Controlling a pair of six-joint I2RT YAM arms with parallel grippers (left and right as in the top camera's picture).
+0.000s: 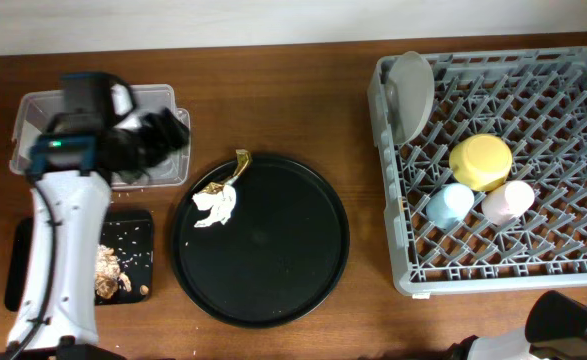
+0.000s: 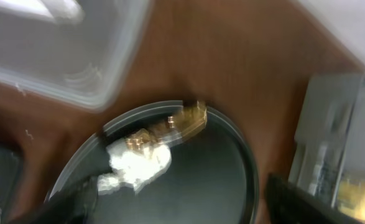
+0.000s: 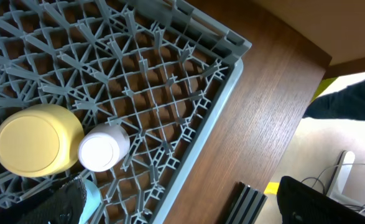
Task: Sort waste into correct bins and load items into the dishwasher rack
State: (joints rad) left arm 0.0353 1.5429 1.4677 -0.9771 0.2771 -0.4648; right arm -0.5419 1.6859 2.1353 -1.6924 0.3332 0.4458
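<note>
Brown wood tabletop (image 1: pixel 293 100) lies under both arms: the left gripper (image 1: pixel 168 135) hangs with jaws wide and empty over the clear tub (image 1: pixel 28 125), the right gripper (image 3: pixel 182 202) even wider and empty by the rack (image 1: pixel 493 282). The napkin (image 1: pixel 218 205) and gold wrapper (image 1: pixel 235 172) sit at the round tray (image 1: pixel 345 240) rim, so a low pinch may strike the lip or lift paper alone. Only overhead shows scraps (image 1: pixel 108 268) in the small black tray (image 1: pixel 141 225).
</note>
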